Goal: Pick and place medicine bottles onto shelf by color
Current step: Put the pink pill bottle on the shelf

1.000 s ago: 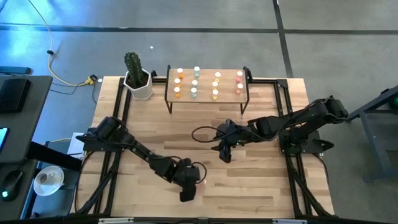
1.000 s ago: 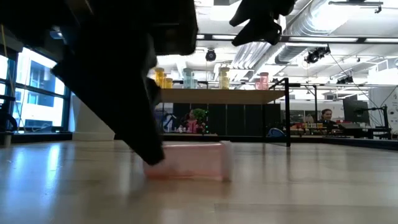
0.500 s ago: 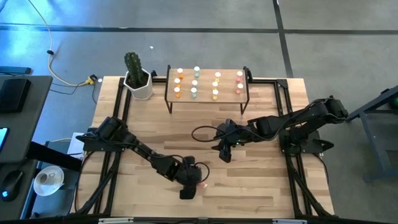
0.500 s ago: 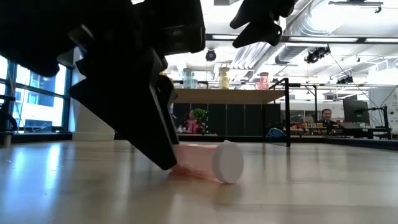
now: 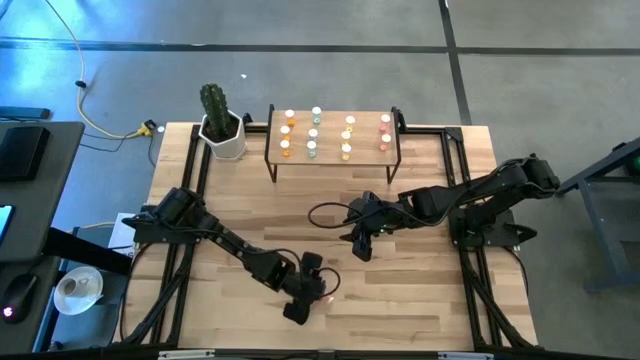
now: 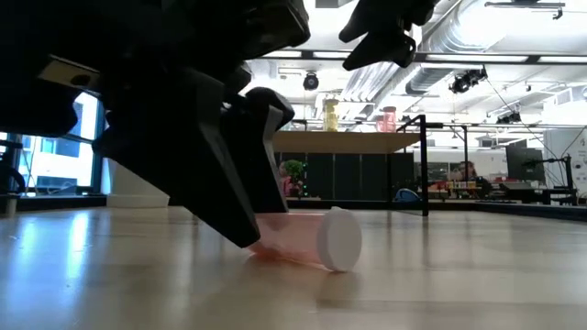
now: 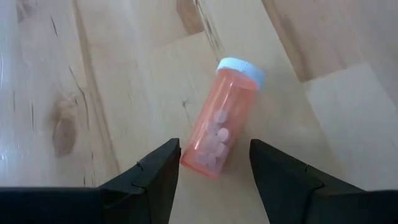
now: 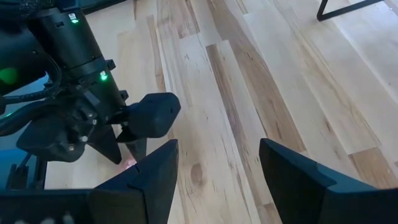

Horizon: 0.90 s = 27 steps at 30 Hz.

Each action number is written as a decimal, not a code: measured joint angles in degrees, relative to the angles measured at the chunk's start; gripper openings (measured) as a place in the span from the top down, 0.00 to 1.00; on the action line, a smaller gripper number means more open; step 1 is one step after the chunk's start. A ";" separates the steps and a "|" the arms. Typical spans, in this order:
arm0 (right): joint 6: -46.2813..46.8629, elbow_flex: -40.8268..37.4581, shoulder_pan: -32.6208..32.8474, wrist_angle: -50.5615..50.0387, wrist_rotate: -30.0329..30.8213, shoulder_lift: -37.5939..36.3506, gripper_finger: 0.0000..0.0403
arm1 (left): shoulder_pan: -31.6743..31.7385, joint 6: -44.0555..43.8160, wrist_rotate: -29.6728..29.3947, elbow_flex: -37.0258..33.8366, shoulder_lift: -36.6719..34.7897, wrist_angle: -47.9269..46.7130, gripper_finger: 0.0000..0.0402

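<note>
Pink bottle (image 7: 219, 120) lies flat between open left hand (image 7: 214, 163) fingers.

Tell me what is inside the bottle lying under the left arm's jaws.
The pink bottle lies on its side on the table; pale pills show through its wall near the base. The white cap hides the neck end.

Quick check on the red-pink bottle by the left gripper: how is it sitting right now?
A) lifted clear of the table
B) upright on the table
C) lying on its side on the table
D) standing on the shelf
C: the bottle lies on its side on the table, its base between the open left gripper fingers.
</note>
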 joint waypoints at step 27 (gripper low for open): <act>-0.02 0.00 -0.01 0.03 0.00 0.00 0.46 | 2.25 2.06 2.13 0.02 1.38 1.69 0.65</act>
